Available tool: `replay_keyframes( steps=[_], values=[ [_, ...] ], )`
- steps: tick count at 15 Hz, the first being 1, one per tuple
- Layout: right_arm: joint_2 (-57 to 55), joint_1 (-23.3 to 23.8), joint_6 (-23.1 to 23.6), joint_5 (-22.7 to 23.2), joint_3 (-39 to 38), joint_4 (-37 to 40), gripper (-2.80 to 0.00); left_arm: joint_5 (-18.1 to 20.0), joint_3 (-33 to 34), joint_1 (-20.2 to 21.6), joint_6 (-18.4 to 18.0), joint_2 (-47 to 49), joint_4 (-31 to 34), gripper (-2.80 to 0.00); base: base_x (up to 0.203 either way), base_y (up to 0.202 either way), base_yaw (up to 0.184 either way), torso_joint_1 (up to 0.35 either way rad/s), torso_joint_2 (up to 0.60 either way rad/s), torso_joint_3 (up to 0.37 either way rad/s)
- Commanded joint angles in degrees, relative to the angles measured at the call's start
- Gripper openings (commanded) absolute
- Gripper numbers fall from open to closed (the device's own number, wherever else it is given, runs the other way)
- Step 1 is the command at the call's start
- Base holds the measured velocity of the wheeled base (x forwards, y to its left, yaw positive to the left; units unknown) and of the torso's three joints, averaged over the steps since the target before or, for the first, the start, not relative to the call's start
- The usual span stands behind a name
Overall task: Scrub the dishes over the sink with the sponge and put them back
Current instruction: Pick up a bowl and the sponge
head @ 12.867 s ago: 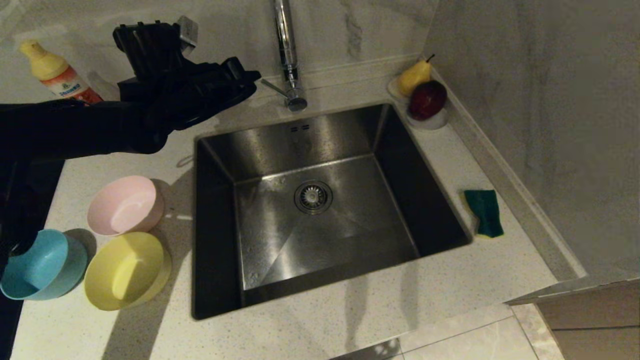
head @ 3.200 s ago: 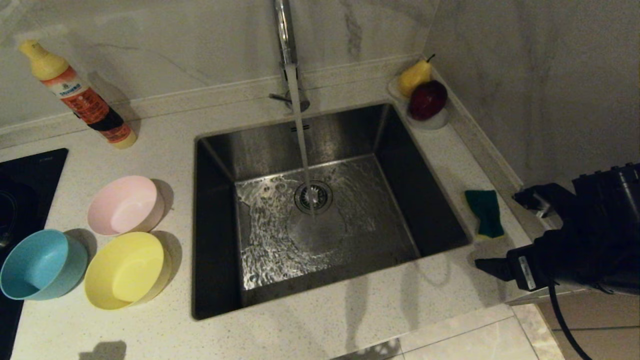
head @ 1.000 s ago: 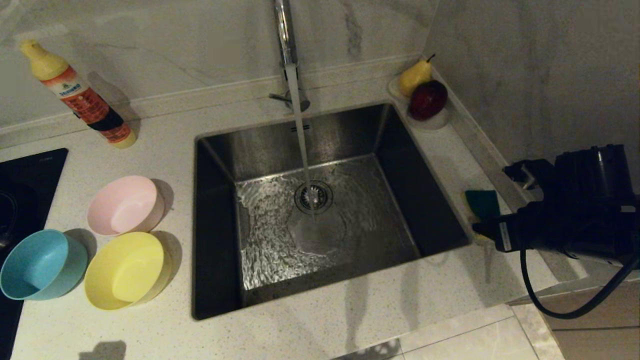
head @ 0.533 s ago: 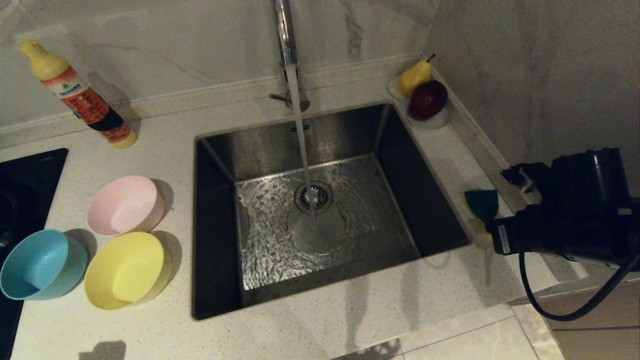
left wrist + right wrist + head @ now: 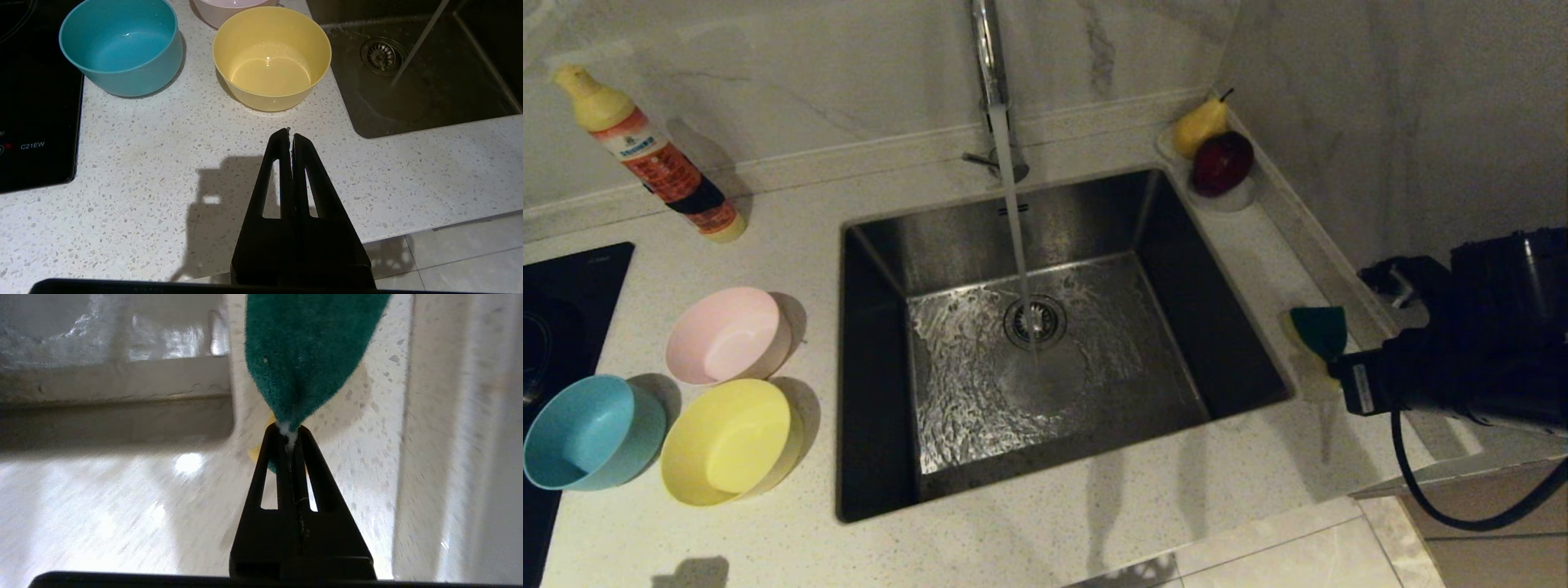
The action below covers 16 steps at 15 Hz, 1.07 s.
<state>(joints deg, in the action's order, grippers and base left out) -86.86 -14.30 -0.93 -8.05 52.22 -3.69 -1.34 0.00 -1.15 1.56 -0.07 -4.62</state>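
So far: right end effector (image 5: 291,435) clenched on sponge (image 5: 306,355) beside sink (image 5: 874,245); left end effector (image 5: 291,134) clenched empty, parked. Pink bowl (image 5: 727,335), yellow bowl (image 5: 727,441), blue bowl (image 5: 592,431) unscrubbed on desk (image 5: 1045,531).

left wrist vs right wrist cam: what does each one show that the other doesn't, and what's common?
Left wrist only: the blue bowl, yellow bowl, an edge of the pink bowl, the black stove top, the drain strainer, and the left gripper shut, holding nothing.
Right wrist only: the right gripper shut on the sponge, green side showing.
Both: the speckled counter and part of the sink.
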Motion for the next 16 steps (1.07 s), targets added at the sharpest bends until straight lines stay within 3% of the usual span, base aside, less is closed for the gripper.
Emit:
replay_keyframes(
  steps=[1, 3, 5, 16],
  values=[
    [5.30, -0.19, 0.12, 1.58, 2.22, 4.99, -2.80, 0.02, 1.85, 0.00, 0.02, -0.01, -0.04, -2.80, 0.000, 0.000, 0.000, 0.000, 0.00, 0.000],
    [6.87, -0.20, 0.14, 3.65, 4.11, 10.20, -2.80, -0.07, 1.85, 0.00, 0.02, -0.01, -0.04, -2.80, 0.000, 0.000, 0.000, 0.000, 0.00, 0.000],
    [6.80, -0.20, 0.24, 3.63, 3.62, 10.37, -2.80, 0.02, 1.85, 0.00, 0.02, -0.01, -0.04, -2.80, 0.000, 0.000, 0.000, 0.000, 0.00, 0.000],
    [-0.50, 0.24, 0.15, 2.77, -2.02, 3.54, -2.80, 0.02, 1.85, 0.00, 0.02, -0.01, -0.04, -2.80, 0.000, 0.000, 0.000, 0.000, 0.00, 0.000]
  ],
)
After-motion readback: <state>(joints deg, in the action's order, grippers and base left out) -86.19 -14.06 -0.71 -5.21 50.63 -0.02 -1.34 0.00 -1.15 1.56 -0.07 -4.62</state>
